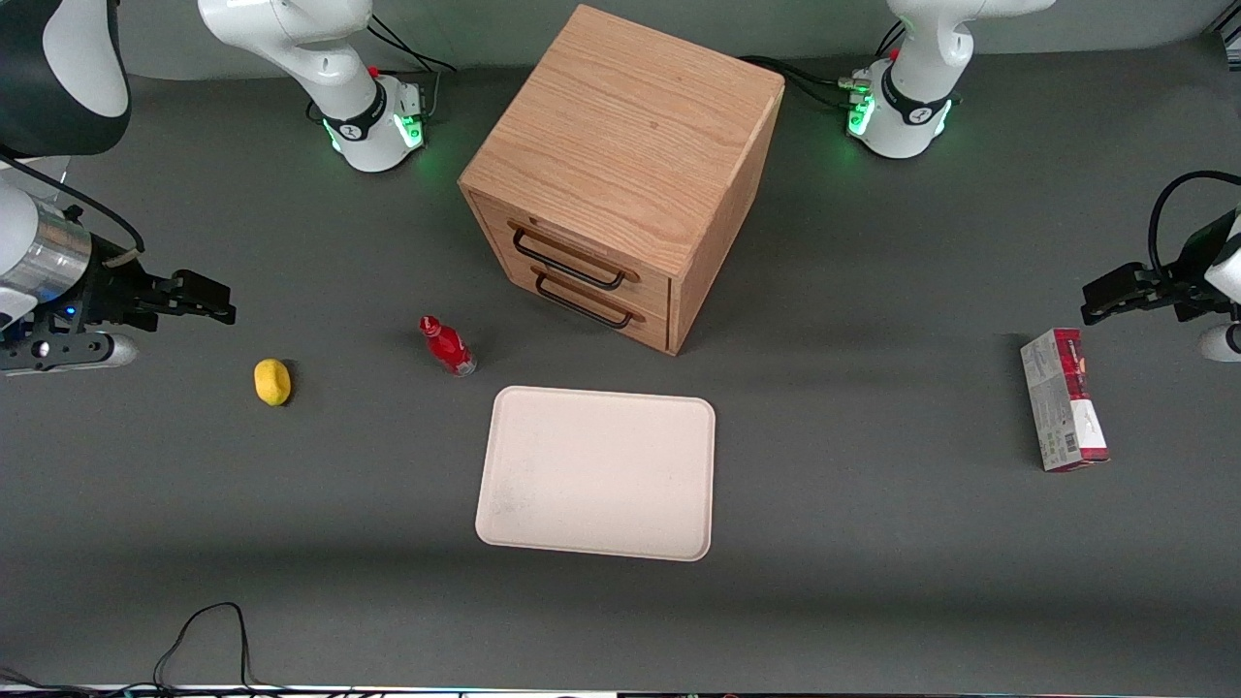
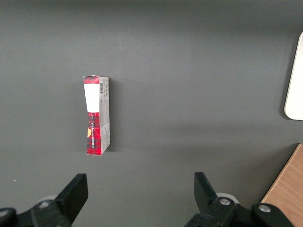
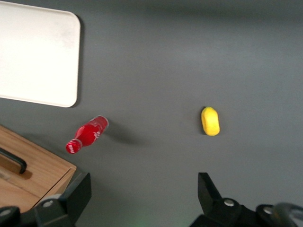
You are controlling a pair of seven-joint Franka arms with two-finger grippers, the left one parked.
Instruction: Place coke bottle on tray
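The coke bottle (image 1: 447, 346) (image 3: 87, 134) is a tiny red bottle with a red cap and clear base, standing on the grey table just farther from the front camera than a corner of the tray. The tray (image 1: 597, 471) (image 3: 33, 54) is a flat cream rectangle with rounded corners and nothing on it. My right gripper (image 1: 208, 301) (image 3: 141, 196) hovers high at the working arm's end of the table, well apart from the bottle. Its fingers are open and hold nothing.
A yellow lemon-like object (image 1: 272, 381) (image 3: 210, 121) lies between the gripper and the bottle. A wooden two-drawer cabinet (image 1: 620, 174) (image 3: 23, 175) stands farther back than the tray. A red-and-white carton (image 1: 1063, 398) (image 2: 97, 115) lies toward the parked arm's end.
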